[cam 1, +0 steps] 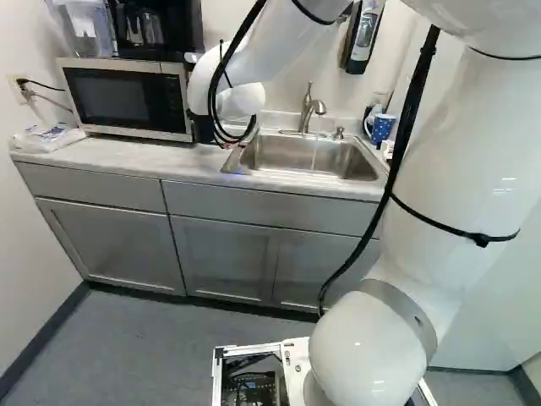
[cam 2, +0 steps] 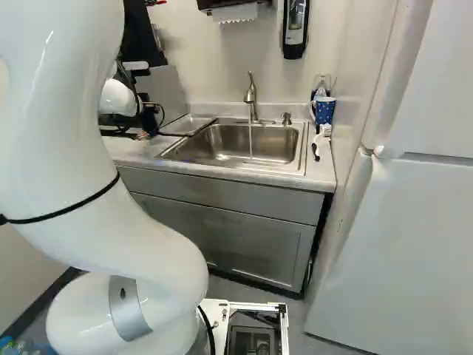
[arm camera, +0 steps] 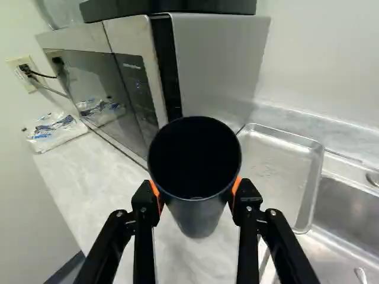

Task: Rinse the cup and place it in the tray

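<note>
Showing its mouth, the dark cup (arm camera: 199, 218) was clamped by the pincer (cam 2: 139, 133) over the tabletop (arm camera: 77, 177), the tray (arm camera: 275, 171) seen at its two o'clock; water was poured by the faucet (cam 2: 251, 96).

This is a small kitchen. A microwave (cam 1: 127, 99) stands on the pale tabletop (cam 1: 190, 161), which runs over gray cabinets (cam 1: 221, 258) with 3 doors in sight. Let into it is 1 steel sink (cam 2: 259, 142), where water runs from the faucet (cam 2: 251, 96); a metal tray (arm camera: 275, 163) lies beside it. A blue spotted mug (cam 2: 324, 111) stands near the sink. The wall-mounted soap dispenser (cam 2: 295, 26) and paper towel dispenser (cam 2: 235, 12) suggest a shared kitchen, perhaps a workplace's.
</note>
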Controlling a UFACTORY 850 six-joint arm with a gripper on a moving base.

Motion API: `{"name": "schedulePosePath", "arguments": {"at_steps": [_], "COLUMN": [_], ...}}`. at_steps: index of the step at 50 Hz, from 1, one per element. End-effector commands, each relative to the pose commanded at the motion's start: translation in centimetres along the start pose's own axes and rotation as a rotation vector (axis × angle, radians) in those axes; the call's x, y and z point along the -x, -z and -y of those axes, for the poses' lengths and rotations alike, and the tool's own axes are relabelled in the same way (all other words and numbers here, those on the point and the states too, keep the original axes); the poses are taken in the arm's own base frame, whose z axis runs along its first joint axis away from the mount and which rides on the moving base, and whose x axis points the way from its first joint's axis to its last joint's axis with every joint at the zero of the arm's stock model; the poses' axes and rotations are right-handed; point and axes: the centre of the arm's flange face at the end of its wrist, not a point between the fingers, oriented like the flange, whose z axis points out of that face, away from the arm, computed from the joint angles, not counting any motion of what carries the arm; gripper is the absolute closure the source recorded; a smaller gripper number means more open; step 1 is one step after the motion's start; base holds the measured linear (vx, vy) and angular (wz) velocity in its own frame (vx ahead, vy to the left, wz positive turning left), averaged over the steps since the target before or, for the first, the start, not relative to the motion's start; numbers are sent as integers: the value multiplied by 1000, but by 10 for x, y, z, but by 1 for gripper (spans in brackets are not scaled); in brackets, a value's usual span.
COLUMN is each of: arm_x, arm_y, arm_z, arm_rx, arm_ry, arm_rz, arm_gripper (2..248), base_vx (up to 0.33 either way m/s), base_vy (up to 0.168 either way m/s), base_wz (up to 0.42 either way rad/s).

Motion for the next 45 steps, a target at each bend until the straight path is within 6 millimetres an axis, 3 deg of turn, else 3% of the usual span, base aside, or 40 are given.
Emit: {"name": "schedulePosePath", "arguments": {"at_steps": [45], "arm_x": [-10], "arm_y": [-25], "arm_z": [-76], "arm_rx": [131], "arm_ry": [-45], "arm_rz": [-8], "arm_gripper": [126], "base_vx": [0], "base_vy": [0], "base_wz": [0]}}
